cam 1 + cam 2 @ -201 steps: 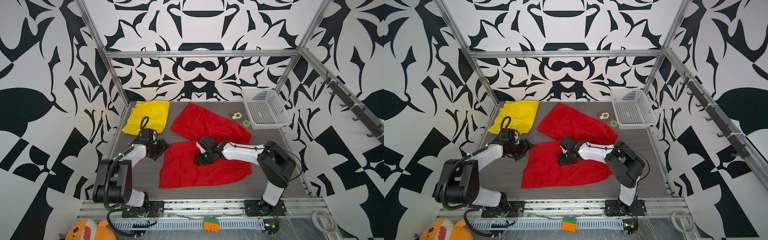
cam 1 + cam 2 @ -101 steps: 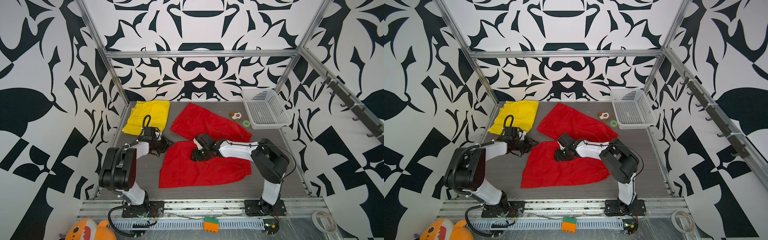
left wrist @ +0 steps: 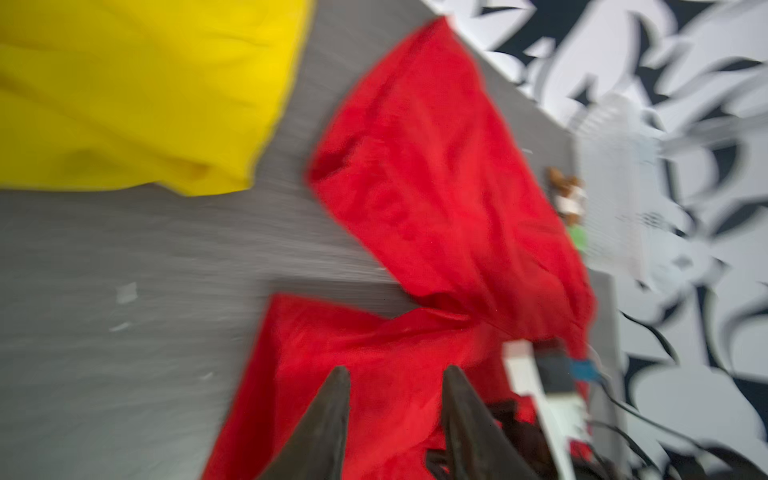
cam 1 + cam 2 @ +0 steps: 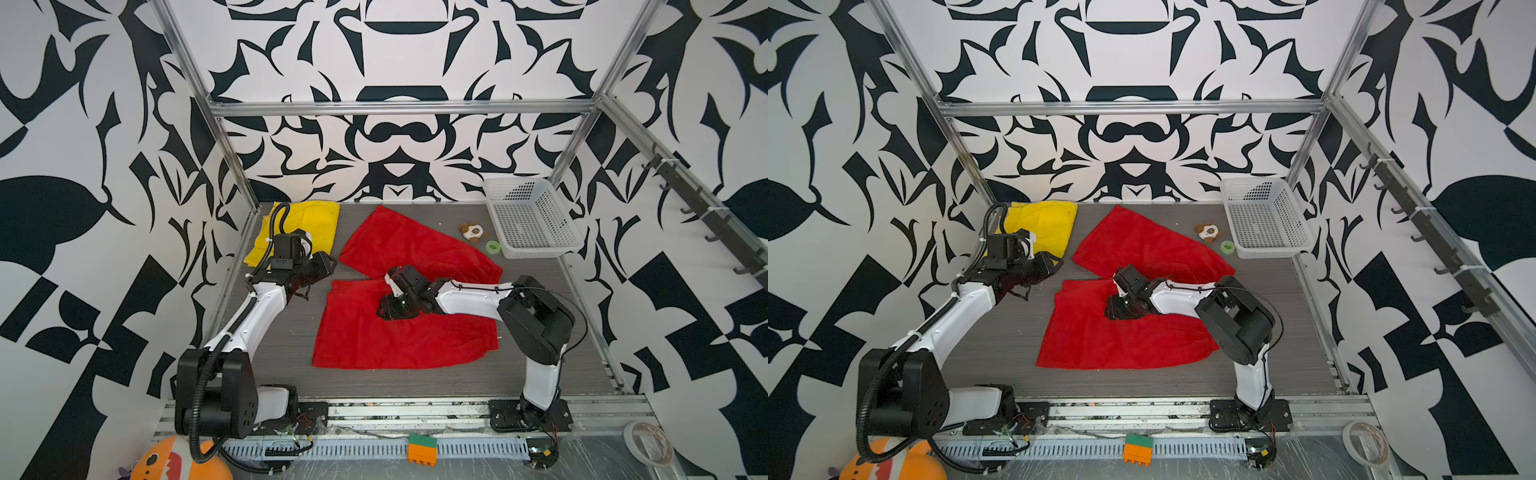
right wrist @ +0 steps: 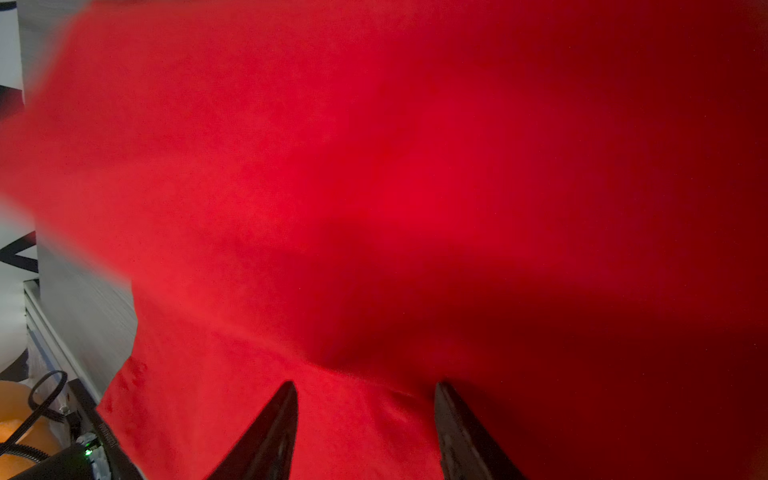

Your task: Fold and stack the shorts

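Note:
The red shorts (image 4: 399,336) (image 4: 1121,340) lie spread in a V on the grey table, one leg toward the back and one toward the front. The yellow shorts (image 4: 311,220) (image 4: 1050,224) lie flat at the back left corner. My left gripper (image 4: 330,266) (image 3: 397,374) hovers just left of the red front leg's back corner, jaws apart with nothing between them. My right gripper (image 4: 384,309) (image 5: 365,388) is low over the middle of the red cloth (image 5: 374,166), jaws apart, holding nothing.
A white mesh basket (image 4: 540,249) stands at the back right, with a small plush toy (image 4: 473,232) and a green tape roll (image 4: 493,246) beside it. Bare table (image 4: 282,332) shows left of the red shorts. Patterned walls enclose three sides.
My left arm has stretched out and its gripper has shifted toward the back, beside the red corner. My right gripper has slid slightly left over the red cloth. The red shorts' front leg has shifted slightly back and to the left; the yellow shorts lie as before.

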You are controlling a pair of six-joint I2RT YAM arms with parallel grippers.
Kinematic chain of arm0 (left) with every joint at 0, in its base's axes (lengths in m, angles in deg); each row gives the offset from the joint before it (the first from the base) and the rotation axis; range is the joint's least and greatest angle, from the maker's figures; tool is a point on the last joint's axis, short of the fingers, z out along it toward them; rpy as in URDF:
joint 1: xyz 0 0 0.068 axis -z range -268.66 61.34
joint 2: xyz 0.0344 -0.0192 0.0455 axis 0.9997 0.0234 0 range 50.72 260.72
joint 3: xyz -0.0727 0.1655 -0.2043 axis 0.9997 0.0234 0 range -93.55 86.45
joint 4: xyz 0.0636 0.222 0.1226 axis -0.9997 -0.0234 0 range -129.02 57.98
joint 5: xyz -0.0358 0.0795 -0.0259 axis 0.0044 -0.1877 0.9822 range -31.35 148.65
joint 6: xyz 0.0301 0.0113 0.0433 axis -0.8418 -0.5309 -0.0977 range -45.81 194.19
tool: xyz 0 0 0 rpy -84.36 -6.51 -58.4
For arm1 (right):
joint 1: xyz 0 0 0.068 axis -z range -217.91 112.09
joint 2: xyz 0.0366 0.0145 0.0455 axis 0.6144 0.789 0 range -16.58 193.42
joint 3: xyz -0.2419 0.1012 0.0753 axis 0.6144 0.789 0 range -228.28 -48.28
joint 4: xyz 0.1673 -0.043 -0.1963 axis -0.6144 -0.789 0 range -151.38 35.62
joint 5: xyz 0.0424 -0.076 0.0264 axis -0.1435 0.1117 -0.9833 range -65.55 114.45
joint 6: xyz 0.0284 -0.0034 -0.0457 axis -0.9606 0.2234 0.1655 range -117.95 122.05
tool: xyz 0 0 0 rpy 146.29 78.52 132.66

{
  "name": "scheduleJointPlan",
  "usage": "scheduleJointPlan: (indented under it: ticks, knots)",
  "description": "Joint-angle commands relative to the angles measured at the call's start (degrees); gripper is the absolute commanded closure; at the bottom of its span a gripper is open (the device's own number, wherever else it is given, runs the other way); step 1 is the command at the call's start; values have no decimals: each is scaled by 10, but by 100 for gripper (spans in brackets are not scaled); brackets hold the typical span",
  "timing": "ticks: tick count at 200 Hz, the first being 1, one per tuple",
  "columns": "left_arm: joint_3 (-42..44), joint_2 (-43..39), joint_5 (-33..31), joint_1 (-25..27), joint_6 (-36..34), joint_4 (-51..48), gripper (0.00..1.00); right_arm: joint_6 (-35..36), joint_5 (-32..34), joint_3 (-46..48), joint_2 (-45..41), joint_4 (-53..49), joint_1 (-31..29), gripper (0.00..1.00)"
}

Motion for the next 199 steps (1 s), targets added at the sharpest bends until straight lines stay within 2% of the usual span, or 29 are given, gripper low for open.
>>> scheduleJointPlan:
  ticks: [1, 41, 55, 65, 114, 148, 199]
  knots:
    - [4, -1, -71, -6, -18, -88, 53, 5, 4, -2, -6, -44, 1, 42]
    - [71, -51, 16, -5, 57, -34, 40, 32, 15, -27, -57, -76, 1, 42]
    - [92, -55, 68, 2, 86, -4, 38, 44, 26, -33, -69, -90, 3, 42]
    - [107, -58, 80, 13, 106, 16, 38, 51, 31, -29, -78, -92, 7, 42]
    - [146, -59, 64, 88, 163, 35, 39, 30, 11, 44, -125, -64, 73, 42]
    - [205, -67, 44, 149, 226, 77, 40, 14, -12, 95, -137, -31, 112, 42]
    - [261, -33, -13, 138, 269, 102, 36, 3, 34, 111, -109, -61, 173, 43]
